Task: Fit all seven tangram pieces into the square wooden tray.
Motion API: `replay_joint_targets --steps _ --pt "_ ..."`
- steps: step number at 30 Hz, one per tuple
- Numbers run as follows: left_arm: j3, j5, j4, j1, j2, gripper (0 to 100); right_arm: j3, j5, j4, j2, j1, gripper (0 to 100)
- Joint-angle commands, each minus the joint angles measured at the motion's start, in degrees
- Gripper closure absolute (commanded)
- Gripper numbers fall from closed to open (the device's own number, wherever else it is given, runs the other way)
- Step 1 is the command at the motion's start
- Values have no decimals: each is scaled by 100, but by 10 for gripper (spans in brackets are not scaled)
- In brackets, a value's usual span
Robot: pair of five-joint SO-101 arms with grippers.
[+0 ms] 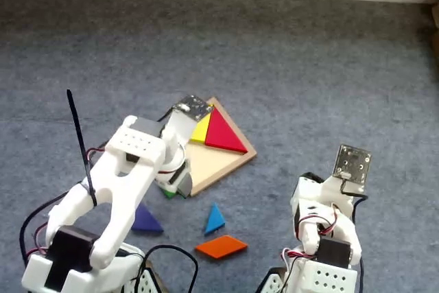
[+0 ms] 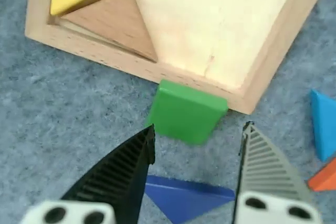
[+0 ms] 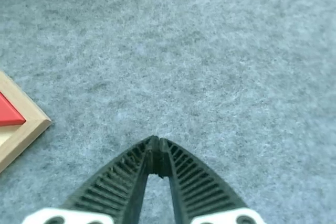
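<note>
the square wooden tray [image 1: 214, 162] lies mid-carpet, with a yellow piece [image 1: 200, 129] and a red triangle [image 1: 224, 133] in its far part. the left gripper [image 2: 198, 128] hangs at the tray's near-left rim, fingers spread wide and empty. a green piece [image 2: 186, 111] by their tips touches the rim from outside. a dark blue triangle [image 1: 146, 219], a light blue triangle [image 1: 215, 219] and an orange parallelogram [image 1: 221, 245] lie on the carpet nearer. the right gripper [image 3: 157, 142], fingers pressed together on nothing, is over bare carpet right of the tray.

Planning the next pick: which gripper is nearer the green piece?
Left. The left gripper hangs open right at the green piece beside the tray; the right gripper sits shut over carpet, away from the piece.
</note>
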Motion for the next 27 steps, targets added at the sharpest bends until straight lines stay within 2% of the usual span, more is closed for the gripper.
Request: replay_joint_targets --steps 1,9,15,20,27 --pt "180 -70 -668 -286 -13 733 637 -9 -4 -92 66 987" --pt "374 -273 -941 -338 -13 737 637 -9 -4 -92 66 987" --pt "488 -290 -914 -233 -13 792 637 -9 -4 -92 66 987" --pt "505 -273 -905 13 -13 793 637 -9 -4 -92 66 987" --pt "549 -246 -870 -31 -13 789 637 -9 -4 -92 92 987"
